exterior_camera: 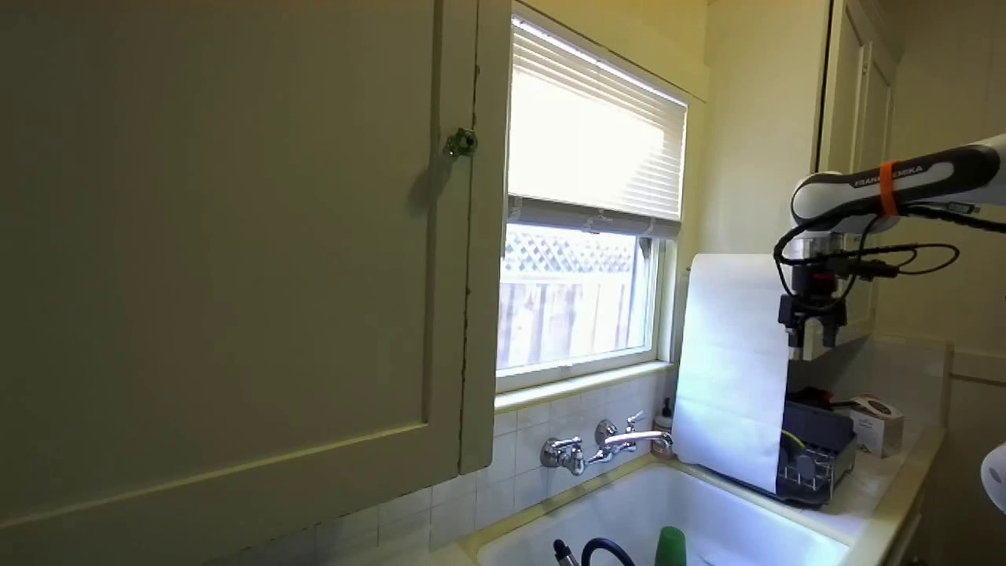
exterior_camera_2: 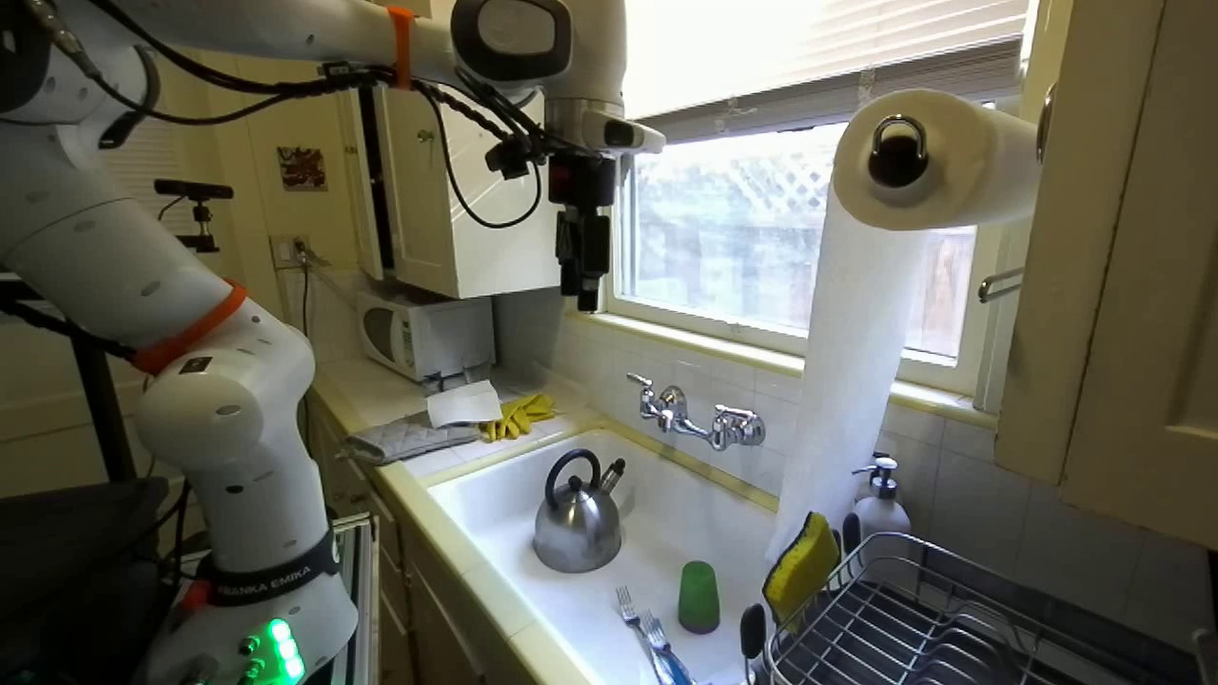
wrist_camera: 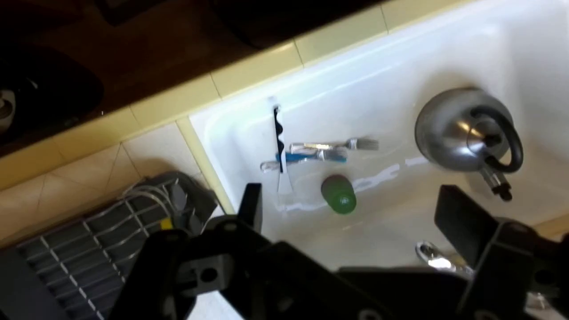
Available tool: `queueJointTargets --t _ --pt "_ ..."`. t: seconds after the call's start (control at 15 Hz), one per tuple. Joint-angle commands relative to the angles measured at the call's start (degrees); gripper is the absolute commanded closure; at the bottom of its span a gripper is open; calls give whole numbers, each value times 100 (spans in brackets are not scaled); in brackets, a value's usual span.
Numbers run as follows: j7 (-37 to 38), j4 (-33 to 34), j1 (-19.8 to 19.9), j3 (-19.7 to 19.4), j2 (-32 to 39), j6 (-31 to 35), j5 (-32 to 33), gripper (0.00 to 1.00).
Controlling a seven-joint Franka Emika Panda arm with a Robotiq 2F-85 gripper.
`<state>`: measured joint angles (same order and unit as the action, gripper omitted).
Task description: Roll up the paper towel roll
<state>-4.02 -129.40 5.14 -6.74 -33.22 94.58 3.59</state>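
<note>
The white paper towel roll [exterior_camera_2: 990, 162] hangs on a metal holder under the cabinet at the right of an exterior view. Its long plain sheet [exterior_camera_2: 850, 381] hangs down towards the sink's edge by the dish rack; its lower end is partly hidden there. The sheet [exterior_camera: 731, 369] also shows in an exterior view, wide and nearly flat. My gripper [exterior_camera_2: 580, 297] is in the air over the sink, apart from the roll and the sheet. In the wrist view the gripper [wrist_camera: 349, 200] has its fingers wide apart with nothing between them. It also shows open in an exterior view [exterior_camera: 812, 339].
The white sink [exterior_camera_2: 485, 504] holds a kettle [exterior_camera_2: 578, 523], a green cup [exterior_camera_2: 699, 595] and forks [exterior_camera_2: 652, 633]. A wall faucet [exterior_camera_2: 699, 423], soap bottle [exterior_camera_2: 880, 509], yellow sponge [exterior_camera_2: 802, 569] and wire dish rack [exterior_camera_2: 913, 609] surround it. Upper cabinets [exterior_camera_2: 1123, 266] flank the window.
</note>
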Motion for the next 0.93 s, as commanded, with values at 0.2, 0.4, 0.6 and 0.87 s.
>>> queueJointTargets --t 0.2,0.4,0.6,0.87 --pt "285 807 55 277 655 1511 369 0" --pt "495 1371 147 400 1113 1942 830 0" --pt "654 1904 233 491 1602 2347 1416 0" --pt "690 2707 247 587 2254 2288 2222 0"
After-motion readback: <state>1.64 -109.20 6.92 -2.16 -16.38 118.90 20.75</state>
